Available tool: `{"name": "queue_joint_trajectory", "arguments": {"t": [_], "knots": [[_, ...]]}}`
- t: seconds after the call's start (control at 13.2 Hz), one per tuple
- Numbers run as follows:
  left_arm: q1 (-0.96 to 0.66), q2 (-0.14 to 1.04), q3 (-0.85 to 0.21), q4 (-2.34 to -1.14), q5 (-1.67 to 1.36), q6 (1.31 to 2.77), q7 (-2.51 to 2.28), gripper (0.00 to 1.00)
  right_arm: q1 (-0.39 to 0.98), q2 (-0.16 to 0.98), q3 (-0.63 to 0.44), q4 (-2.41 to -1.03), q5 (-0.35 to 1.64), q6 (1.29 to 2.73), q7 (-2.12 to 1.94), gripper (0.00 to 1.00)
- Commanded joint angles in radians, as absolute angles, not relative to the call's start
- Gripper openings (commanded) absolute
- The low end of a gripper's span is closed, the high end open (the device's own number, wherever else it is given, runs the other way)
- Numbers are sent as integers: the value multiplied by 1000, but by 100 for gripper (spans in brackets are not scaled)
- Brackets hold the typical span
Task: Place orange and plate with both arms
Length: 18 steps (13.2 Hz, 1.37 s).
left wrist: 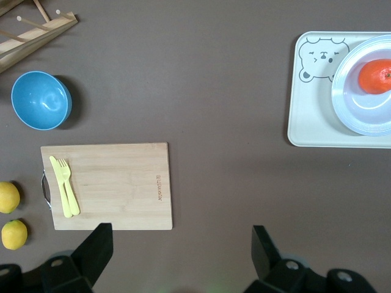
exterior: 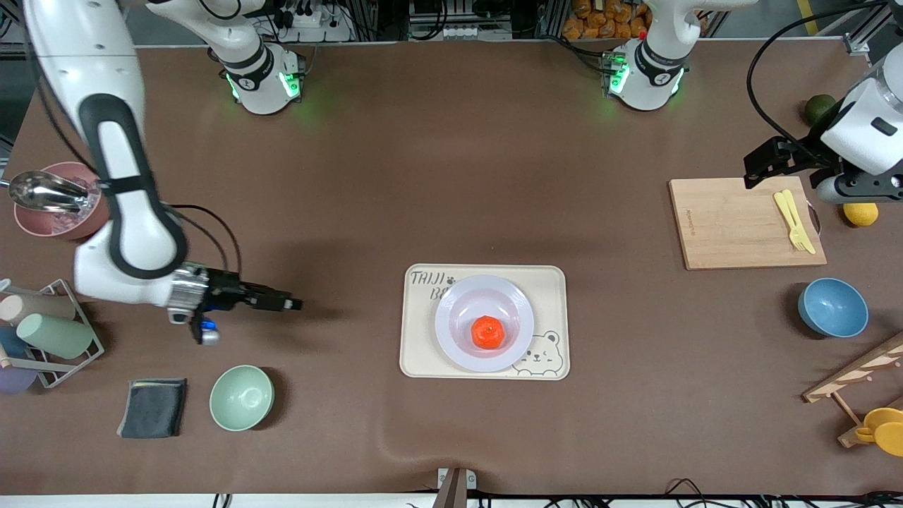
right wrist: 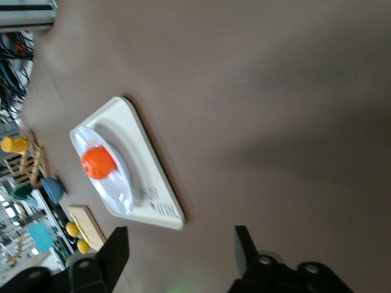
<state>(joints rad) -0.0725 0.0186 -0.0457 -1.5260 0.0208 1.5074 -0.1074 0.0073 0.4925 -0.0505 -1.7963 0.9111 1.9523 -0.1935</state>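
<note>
Dimpled orange (exterior: 487,331) in glossy round plate (exterior: 451,314), grippers clear

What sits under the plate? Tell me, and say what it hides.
The plate, holding the orange, rests on the cream bear-printed tray. It covers the tray's middle and part of its lettering.

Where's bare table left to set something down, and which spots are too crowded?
Bare mat lies between the tray and green bowl, and between tray and cutting board. The plate with the orange fills the tray. Both table ends are crowded. Left gripper and right gripper hang open.
</note>
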Motion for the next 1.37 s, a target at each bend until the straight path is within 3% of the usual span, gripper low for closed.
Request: {"name": "queue_joint_trajectory", "arguments": {"t": [0.0,0.38,0.76,1.06,1.29], "knots": [[-63,25,-46,-1513,-2,1513,-84,100,-95,410,-34,-1798,703,1847,-216,87],[-61,26,-46,-1513,-2,1514,-84,100,-176,309,-35,-1689,408,1614,-236,100],[-61,26,-46,-1514,-2,1519,-84,100,-164,122,-29,-1725,236,1609,-137,100],[-61,26,-46,-1514,-2,1520,-84,100,-146,-92,-25,-1896,199,1663,-78,100],[-61,26,-46,-1514,-2,1520,-84,100,-146,-144,-17,-1911,196,1663,-66,100]]}}
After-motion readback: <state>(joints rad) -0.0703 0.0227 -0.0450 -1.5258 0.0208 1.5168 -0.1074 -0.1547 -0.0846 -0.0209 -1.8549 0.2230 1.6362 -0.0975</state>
